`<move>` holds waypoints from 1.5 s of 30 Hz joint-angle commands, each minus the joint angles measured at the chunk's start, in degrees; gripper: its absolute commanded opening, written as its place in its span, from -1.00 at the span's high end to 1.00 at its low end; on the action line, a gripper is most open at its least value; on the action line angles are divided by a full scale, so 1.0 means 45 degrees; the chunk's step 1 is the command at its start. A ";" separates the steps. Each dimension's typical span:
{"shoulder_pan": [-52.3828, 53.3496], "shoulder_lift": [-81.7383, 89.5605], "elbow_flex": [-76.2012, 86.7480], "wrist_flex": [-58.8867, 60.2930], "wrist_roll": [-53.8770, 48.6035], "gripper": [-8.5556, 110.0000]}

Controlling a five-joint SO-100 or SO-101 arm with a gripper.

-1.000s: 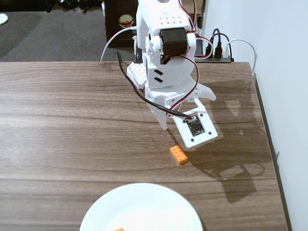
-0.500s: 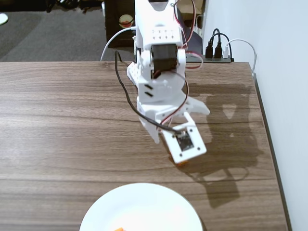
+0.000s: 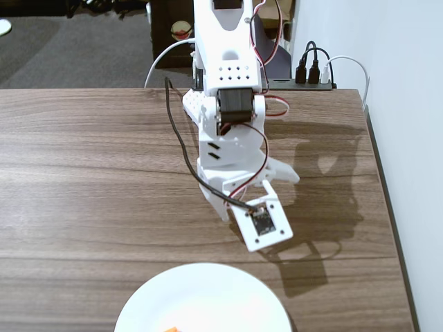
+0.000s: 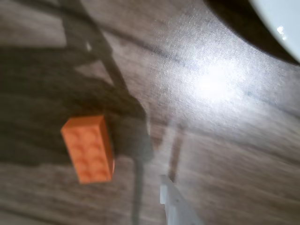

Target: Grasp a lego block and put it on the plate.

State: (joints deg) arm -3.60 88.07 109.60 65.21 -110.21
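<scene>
The hand (image 3: 239, 207) hangs low over the desk (image 3: 90, 180), well inside its right edge; it is wide open. The lego block (image 4: 88, 148) lies on bare wood beside 1 fingertip (image 4: 172, 202). The plate (image 3: 201, 299) sits at the near edge.

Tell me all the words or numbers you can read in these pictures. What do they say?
None: no word, number or sign can be read in either view.
The orange brick shows studs only; any mark on them is too blurred to read.
The white plate is plain.
The small dark part on the arm's camera board is too small to read.
</scene>
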 commanded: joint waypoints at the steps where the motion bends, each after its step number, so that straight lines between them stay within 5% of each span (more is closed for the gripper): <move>1: -0.0078 0.0000 0.0000 -0.0391 0.0176 -0.09; 27: -0.0625 -0.0352 -0.0020 -0.1035 0.0977 0.08; 34: -0.0684 -0.0488 0.0000 -0.1094 0.1191 0.36; 45: -0.0703 -0.0449 0.0020 -0.1094 0.1406 0.48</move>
State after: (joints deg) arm -6.24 85.52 109.86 60.64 -104.33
